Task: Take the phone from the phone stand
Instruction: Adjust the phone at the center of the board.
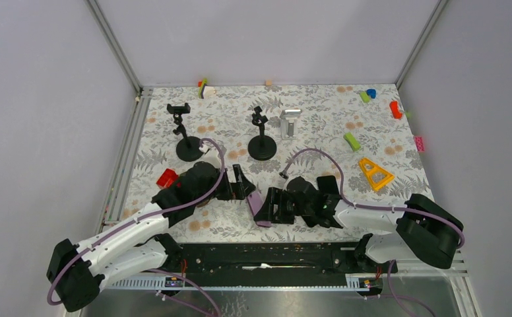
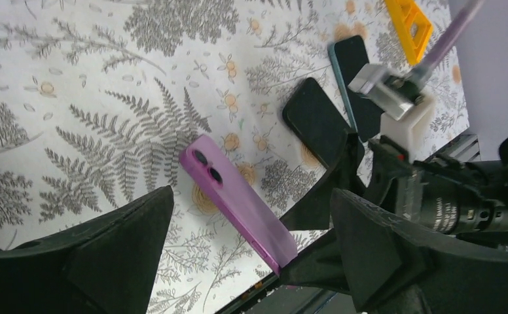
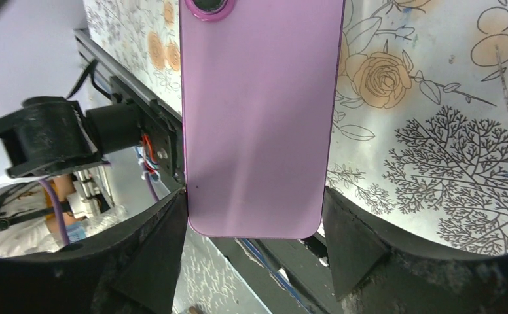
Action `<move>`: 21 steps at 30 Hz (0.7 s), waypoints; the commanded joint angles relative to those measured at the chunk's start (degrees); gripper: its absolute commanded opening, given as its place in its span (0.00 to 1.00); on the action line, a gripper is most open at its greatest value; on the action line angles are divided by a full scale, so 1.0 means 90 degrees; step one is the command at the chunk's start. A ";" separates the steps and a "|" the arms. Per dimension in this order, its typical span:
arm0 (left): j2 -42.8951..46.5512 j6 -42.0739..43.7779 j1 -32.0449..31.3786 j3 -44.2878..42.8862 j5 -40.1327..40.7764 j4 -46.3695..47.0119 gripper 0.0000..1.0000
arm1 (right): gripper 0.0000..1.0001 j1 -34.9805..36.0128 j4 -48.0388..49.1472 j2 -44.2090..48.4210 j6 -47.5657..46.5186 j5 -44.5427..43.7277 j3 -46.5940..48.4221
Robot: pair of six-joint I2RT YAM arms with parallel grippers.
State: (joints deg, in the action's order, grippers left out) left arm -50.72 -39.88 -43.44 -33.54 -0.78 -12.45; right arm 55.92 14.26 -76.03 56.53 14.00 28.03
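Observation:
A purple phone (image 1: 256, 201) hangs tilted above the near part of the table, clear of every stand. My right gripper (image 1: 271, 206) is shut on its lower end. In the right wrist view the phone (image 3: 261, 118) has both fingers pressed on its long sides, around my right gripper (image 3: 254, 203). My left gripper (image 1: 241, 182) stands open just beside it. In the left wrist view the phone (image 2: 238, 203) passes between the spread jaws of my left gripper (image 2: 251, 219), touching neither. Two black phone stands (image 1: 189, 142) (image 1: 261, 139) stand empty at the back.
A silver stand (image 1: 289, 123) is next to the black ones. A yellow triangle (image 1: 375, 173), a red block (image 1: 167, 177) and a green block (image 1: 352, 141) lie on the patterned table. Two dark flat slabs (image 2: 317, 121) (image 2: 356, 72) lie under the right arm. The table's front rail (image 1: 266, 257) is close.

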 commanded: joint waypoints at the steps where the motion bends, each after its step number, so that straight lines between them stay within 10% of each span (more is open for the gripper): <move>1: -0.0034 -0.0582 -0.0221 0.0064 0.0428 0.0095 0.99 | 0.31 -0.0080 0.1102 0.0322 0.0535 -0.0280 -0.0139; 16: -0.1039 -0.1257 -0.0329 0.0814 -0.0330 0.1981 0.95 | 0.28 -0.0126 0.2035 0.0350 0.0638 -0.0194 -0.0396; 21: -0.1610 -0.1098 -0.0330 0.0517 -0.0531 0.2310 0.64 | 0.27 -0.0114 0.2208 0.0234 0.0662 -0.0081 -0.0421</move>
State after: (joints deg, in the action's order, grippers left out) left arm -62.81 -50.24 -46.15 -25.50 -3.27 1.08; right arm 55.16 27.35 -74.41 61.98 11.84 23.90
